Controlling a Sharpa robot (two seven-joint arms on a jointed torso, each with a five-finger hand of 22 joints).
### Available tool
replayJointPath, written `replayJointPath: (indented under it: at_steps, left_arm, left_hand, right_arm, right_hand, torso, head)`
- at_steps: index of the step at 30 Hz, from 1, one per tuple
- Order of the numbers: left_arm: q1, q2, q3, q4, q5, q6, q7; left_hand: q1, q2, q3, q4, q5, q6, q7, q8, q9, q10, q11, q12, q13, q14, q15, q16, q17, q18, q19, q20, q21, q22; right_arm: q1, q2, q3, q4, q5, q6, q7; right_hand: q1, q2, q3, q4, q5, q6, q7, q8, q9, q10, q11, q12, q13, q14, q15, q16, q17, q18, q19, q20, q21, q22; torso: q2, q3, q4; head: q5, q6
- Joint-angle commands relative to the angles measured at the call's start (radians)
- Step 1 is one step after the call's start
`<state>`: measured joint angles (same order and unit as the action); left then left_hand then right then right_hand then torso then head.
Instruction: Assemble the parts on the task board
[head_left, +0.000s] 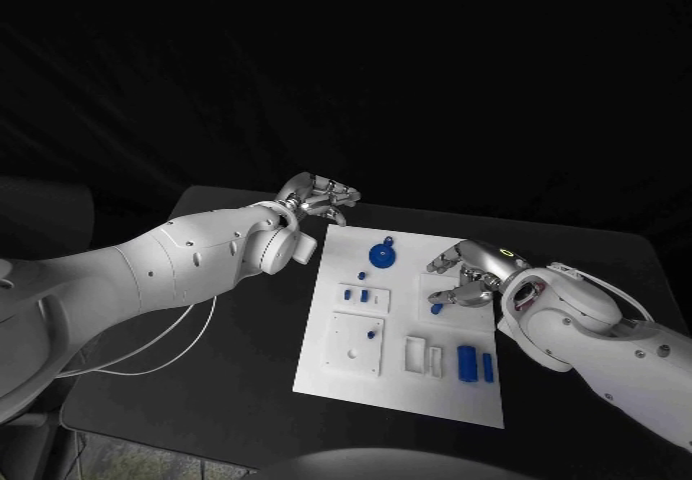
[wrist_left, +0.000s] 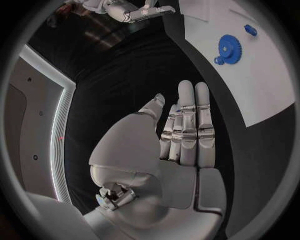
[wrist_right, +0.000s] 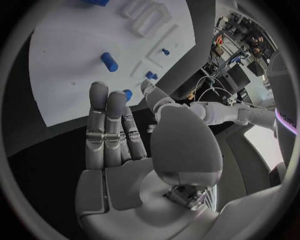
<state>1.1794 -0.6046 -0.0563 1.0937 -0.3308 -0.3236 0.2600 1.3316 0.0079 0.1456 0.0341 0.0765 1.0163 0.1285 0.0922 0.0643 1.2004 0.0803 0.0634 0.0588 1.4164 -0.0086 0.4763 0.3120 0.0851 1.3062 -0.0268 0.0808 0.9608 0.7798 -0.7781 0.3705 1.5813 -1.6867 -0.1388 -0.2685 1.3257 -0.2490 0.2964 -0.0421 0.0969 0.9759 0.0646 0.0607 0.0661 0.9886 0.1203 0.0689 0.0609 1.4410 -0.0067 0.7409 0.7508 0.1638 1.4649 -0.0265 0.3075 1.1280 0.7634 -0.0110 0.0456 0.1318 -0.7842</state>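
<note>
The right hand (head_left: 469, 275), nearest the head camera, hovers over the task board's (head_left: 332, 375) right edge, fingers spread and grasping nothing, seemingly poised above a small blue part (head_left: 438, 309). The left hand (head_left: 317, 195) waits beyond the board's far left corner, released too. On the board I count 1 blue gear (head_left: 382, 254), 2 blue cylinders (head_left: 467, 362) and about 5 small parts.

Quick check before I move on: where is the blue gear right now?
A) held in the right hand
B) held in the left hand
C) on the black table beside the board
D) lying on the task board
D: the blue gear lies on the task board near its far edge, and neither the left hand nor the right hand touches it.
</note>
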Motion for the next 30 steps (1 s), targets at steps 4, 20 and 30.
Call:
replayJointPath:
  at_steps: [4, 20, 30]
  left_arm:
    - [-0.002, 0.003, 0.000, -0.001, 0.012, 0.015, 0.007]
    - [-0.004, 0.002, 0.000, -0.005, 0.023, 0.025, -0.001]
    - [-0.005, 0.001, 0.000, -0.006, 0.027, 0.027, -0.003]
  left_hand:
    - [0.003, 0.005, -0.006, -0.001, -0.003, -0.004, 0.001, 0.001, -0.001, -0.006, 0.000, -0.002, 0.001, -0.005, 0.002, 0.003, -0.001, -0.007, -0.003, 0.001, 0.002, 0.000]
    - [0.000, 0.007, -0.006, -0.002, -0.004, -0.007, 0.002, -0.001, -0.001, -0.006, 0.001, -0.002, 0.001, -0.004, 0.002, 0.001, -0.003, -0.007, -0.003, 0.001, 0.001, -0.001]
    - [0.000, 0.009, -0.006, -0.002, -0.003, -0.006, 0.001, 0.000, -0.001, -0.005, 0.000, -0.002, 0.001, -0.004, 0.002, 0.001, -0.003, -0.007, -0.003, 0.001, 0.001, -0.001]
  right_arm:
    - [-0.008, -0.001, -0.003, 0.001, -0.087, 0.105, -0.013]
    - [-0.024, 0.014, -0.068, -0.016, -0.242, 0.019, -0.026]
    - [-0.025, 0.024, -0.094, -0.030, -0.297, -0.006, -0.043]
  right_hand:
    - [0.012, -0.007, -0.003, 0.029, -0.020, -0.054, -0.003, 0.000, -0.005, -0.005, -0.001, 0.000, -0.002, 0.002, 0.007, 0.006, -0.013, 0.038, 0.042, 0.007, 0.027, -0.046]
    - [-0.049, 0.019, 0.169, -0.095, -0.041, 0.051, 0.005, 0.001, -0.003, 0.099, -0.029, 0.000, -0.002, 0.011, -0.008, 0.011, -0.026, 0.002, 0.041, -0.010, 0.071, -0.114]
    - [-0.083, 0.024, 0.278, -0.123, -0.043, 0.101, 0.021, 0.002, -0.002, 0.140, -0.036, -0.003, -0.002, 0.010, -0.012, 0.022, -0.034, -0.004, 0.039, -0.015, 0.088, -0.126]
  torso:
    - [0.000, -0.0002, 0.0015]
    - [0.001, -0.0009, 0.0015]
    - [0.002, -0.0021, 0.0019]
  head:
    - [-0.006, 0.006]
    - [-0.007, 0.010]
    - [-0.008, 0.008]
